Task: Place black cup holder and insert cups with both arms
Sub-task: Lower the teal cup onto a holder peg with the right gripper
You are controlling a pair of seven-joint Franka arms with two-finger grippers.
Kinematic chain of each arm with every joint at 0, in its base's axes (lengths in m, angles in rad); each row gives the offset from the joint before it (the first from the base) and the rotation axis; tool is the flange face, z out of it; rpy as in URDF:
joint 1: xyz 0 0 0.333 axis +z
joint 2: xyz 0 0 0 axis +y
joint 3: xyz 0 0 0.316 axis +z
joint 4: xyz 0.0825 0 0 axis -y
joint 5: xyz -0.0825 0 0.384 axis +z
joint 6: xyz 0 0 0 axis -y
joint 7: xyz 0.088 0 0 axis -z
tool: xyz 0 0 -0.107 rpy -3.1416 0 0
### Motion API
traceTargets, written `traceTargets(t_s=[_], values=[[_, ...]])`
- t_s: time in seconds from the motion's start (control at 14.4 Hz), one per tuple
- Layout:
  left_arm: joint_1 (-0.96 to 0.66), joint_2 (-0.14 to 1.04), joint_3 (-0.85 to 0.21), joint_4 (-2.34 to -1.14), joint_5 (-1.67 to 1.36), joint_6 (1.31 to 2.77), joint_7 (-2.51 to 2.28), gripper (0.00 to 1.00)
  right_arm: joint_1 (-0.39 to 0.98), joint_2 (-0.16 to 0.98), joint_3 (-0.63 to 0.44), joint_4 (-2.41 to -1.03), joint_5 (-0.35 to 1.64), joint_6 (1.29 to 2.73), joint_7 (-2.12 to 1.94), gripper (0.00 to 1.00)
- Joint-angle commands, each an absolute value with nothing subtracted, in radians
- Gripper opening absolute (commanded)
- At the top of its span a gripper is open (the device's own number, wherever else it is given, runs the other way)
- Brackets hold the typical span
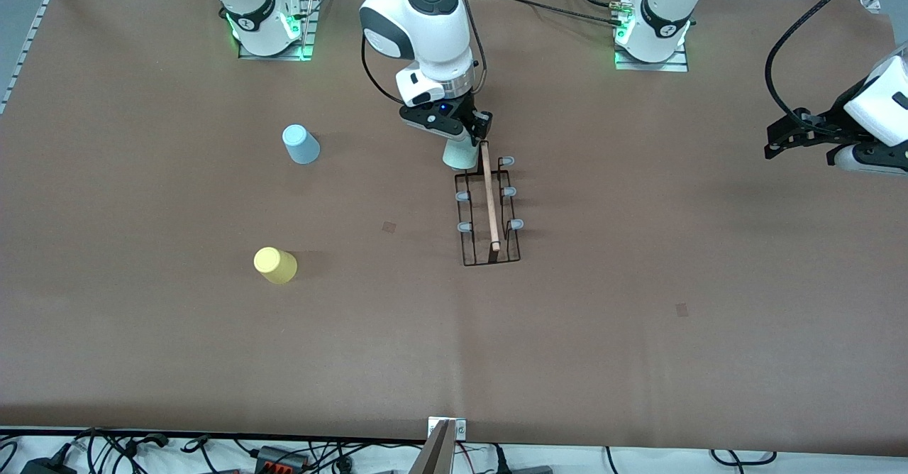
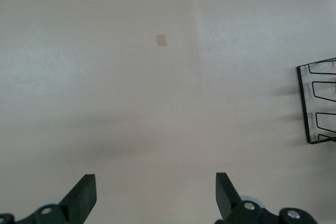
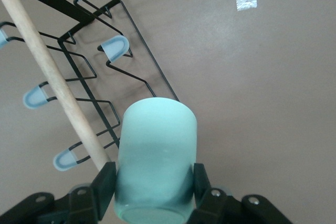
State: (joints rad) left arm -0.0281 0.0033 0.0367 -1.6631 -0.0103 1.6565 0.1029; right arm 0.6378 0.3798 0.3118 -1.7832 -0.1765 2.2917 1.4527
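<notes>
The black cup holder (image 1: 488, 208) already stands on the bench (image 1: 638, 318), near its middle, so the placing looks done — no cup sits on a peg yet. The right gripper (image 1: 469, 149) has its fingers clamped on the mint cup (image 3: 156, 156), held over the rack's end toward the robots' bases. The blue cup (image 1: 301, 143) and yellow cup (image 1: 275, 265) lie toward the right arm's end, well apart from the rack. The left gripper (image 2: 156, 195) waits over bare bench, fingers apart — three insertions remain, by my judgement.
</notes>
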Motion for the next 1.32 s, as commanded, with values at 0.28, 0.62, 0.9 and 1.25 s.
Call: traceTargets(t_s=[0.28, 0.62, 0.9, 1.25], values=[[-0.029, -0.009, 0.04, -1.66, 0.009, 1.647, 0.101, 1.0, 0.614, 0.371, 0.305, -1.721, -0.187, 2.217, 1.439, 0.0], [-0.029, -0.009, 0.038, -1.66, 0.011, 1.631, 0.101, 1.0, 0.598, 0.387, 0.279, -1.72, -0.074, 2.252, 1.37, 0.0], [-0.029, -0.009, 0.038, -1.66, 0.011, 1.629, 0.101, 1.0, 0.595, 0.391, 0.278, -1.72, -0.045, 2.253, 1.333, 0.0], [-0.028, -0.012, 0.035, -1.66, 0.011, 1.608, 0.1, 1.0, 0.597, 0.419, 0.247, -1.721, -0.012, 2.255, 1.272, 0.0]])
